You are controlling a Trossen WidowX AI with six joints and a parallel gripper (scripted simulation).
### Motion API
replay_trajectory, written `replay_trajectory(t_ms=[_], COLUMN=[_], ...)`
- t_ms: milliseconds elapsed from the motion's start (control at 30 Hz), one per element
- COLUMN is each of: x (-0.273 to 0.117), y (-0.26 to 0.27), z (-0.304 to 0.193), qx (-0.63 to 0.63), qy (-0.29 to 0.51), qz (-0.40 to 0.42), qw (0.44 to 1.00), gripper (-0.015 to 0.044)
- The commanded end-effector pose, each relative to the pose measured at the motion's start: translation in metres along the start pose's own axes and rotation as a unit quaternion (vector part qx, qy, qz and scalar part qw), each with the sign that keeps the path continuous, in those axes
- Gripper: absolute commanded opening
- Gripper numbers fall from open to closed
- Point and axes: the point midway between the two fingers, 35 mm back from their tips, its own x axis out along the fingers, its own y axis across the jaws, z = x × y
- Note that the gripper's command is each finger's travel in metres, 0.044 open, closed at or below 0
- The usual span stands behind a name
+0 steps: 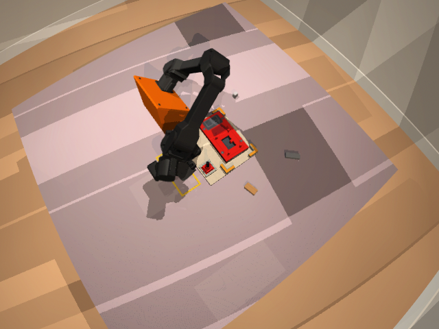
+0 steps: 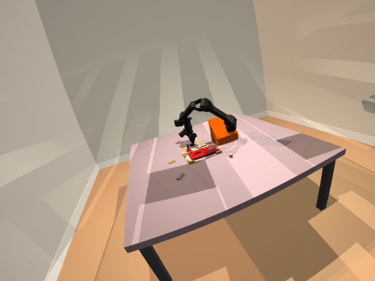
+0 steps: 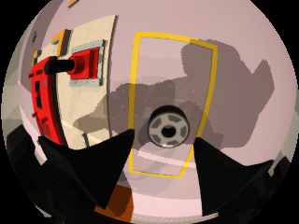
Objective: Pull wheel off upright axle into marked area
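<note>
Pale pink table (image 2: 272,169) carries the yellow-outlined marked area (image 3: 140,88), and the small grey round wheel (image 3: 167,129) lies inside it, between the black gripper's (image 3: 164,149) parted fingers, which grip nothing.

This looks like a bare test room set up for robot trials, not a home or shop. Plain beige walls (image 2: 91,75) with a pale skirting board meet a wooden plank floor (image 2: 272,242), and nothing hangs on them. One pinkish table (image 2: 187,205) on dark legs stands in the middle. On it, toward 12 o'clock from where I stand, a black robot arm (image 2: 208,109) rises from an orange base block (image 2: 222,131) beside a red fixture board (image 2: 201,153).
</note>
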Motion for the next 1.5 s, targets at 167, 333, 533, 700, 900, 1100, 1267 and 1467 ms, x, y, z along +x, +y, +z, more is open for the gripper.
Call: replay_trajectory(t_ms=[167, 333, 533, 700, 900, 1100, 1267, 1467], x=[-0.050, -0.073, -0.092, -0.092, -0.092, -0.092, -0.092, -0.092], y=[-0.002, 0.013, 0.033, 0.033, 0.033, 0.033, 0.033, 0.033], z=[0.001, -0.039, -0.081, -0.081, -0.081, -0.081, -0.081, -0.081], qx=[-0.002, 0.001, 0.000, 0.000, 0.000, 0.000, 0.000, 0.000], qy=[-0.008, -0.010, -0.007, -0.007, -0.007, -0.007, -0.007, -0.007], qz=[-0.005, -0.007, -0.005, -0.005, -0.005, -0.005, -0.005, -0.005], qw=[1.000, 1.000, 1.000, 1.000, 1.000, 1.000, 1.000, 1.000], gripper=[0.0300, 0.0431, 0.0440, 0.0440, 0.0440, 0.0440, 0.0440, 0.0440])
